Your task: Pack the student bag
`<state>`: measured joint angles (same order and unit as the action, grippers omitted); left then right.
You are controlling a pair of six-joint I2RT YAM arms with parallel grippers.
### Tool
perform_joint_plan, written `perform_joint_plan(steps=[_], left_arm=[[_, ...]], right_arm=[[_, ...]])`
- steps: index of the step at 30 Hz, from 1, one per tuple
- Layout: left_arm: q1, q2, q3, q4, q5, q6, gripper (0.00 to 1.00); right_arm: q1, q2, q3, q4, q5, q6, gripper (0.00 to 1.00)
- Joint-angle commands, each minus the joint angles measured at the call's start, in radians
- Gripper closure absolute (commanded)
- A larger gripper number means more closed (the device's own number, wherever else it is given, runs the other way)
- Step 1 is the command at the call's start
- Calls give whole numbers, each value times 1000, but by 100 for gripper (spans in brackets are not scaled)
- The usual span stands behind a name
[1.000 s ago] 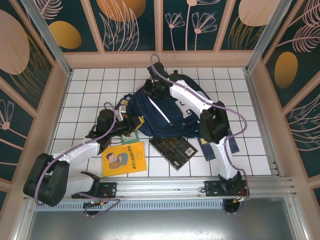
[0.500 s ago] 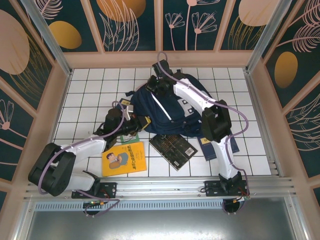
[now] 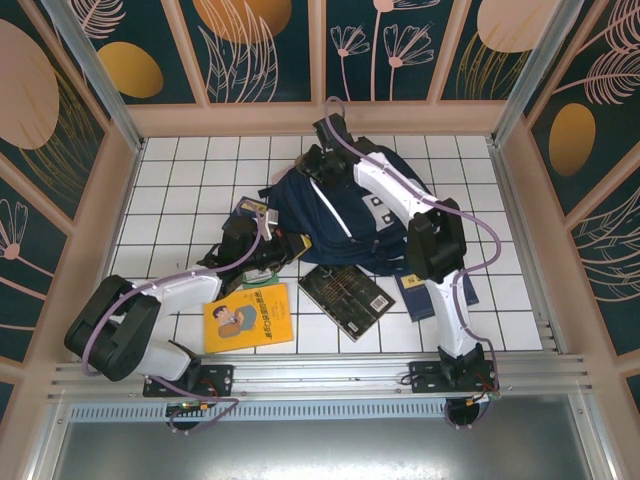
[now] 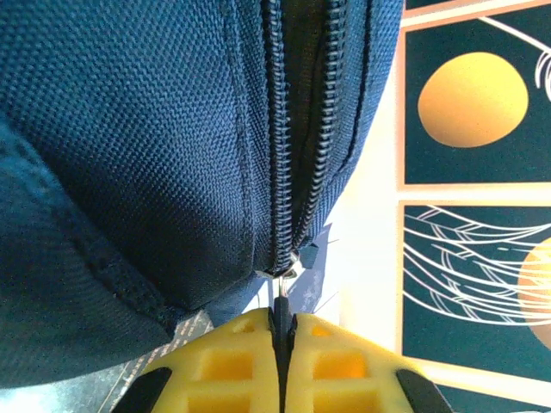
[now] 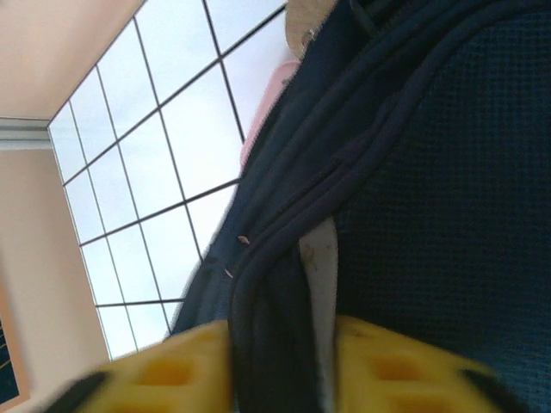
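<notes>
The student bag point(image 3: 345, 215), navy blue with white stripes, lies in the middle of the tiled table. My left gripper point(image 3: 284, 244) is at the bag's near left edge. In the left wrist view, my left gripper point(image 4: 282, 320) is shut on the small dark zipper pull point(image 4: 282, 303) at the end of the bag's zipper point(image 4: 280, 155). My right gripper point(image 3: 313, 166) is at the bag's far left corner. In the right wrist view, my right gripper point(image 5: 284, 340) is blurred and its jaws stand apart, with a fold of the bag's dark piping and a white stripe point(image 5: 320, 258) between them.
A yellow book point(image 3: 249, 316) lies near the front left, and a dark book point(image 3: 346, 293) lies just in front of the bag. A blue notebook point(image 3: 413, 292) sits under the right arm. A green-edged item point(image 3: 258, 272) and a small dark item point(image 3: 252, 210) lie left of the bag. Walls enclose the table.
The right gripper moved toward the far wall along the bag's corner and its jaws have parted. The left gripper moved right, still holding the zipper pull.
</notes>
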<state>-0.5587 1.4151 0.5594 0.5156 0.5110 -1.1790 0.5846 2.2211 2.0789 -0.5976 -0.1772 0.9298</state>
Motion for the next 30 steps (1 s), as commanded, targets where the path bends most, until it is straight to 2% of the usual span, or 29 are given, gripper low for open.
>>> perform_joint_plan(steps=[1, 4, 5, 9, 14, 20, 25, 30], left_arm=[[-13, -62, 30, -54, 39, 62, 100], [28, -77, 21, -59, 74, 62, 100], [45, -83, 17, -61, 92, 66, 100], [128, -95, 2, -87, 182, 109, 100], [163, -101, 43, -220, 243, 230, 100], [189, -111, 72, -290, 228, 281, 100], [223, -107, 91, -316, 246, 298, 100], [239, -103, 109, -335, 258, 313, 100]], right_arm=[[-22, -24, 68, 8, 13, -109, 43], [-22, -53, 33, -9, 16, -250, 32], [-23, -75, 0, 0, 6, -294, 32], [-32, -156, -149, 59, -149, -406, 33], [-88, -201, -258, 48, -219, -482, 33], [-88, -148, -282, 13, -345, -556, 33], [-70, -113, -278, 6, -453, -610, 39], [-58, -59, -219, -47, -413, -633, 45]])
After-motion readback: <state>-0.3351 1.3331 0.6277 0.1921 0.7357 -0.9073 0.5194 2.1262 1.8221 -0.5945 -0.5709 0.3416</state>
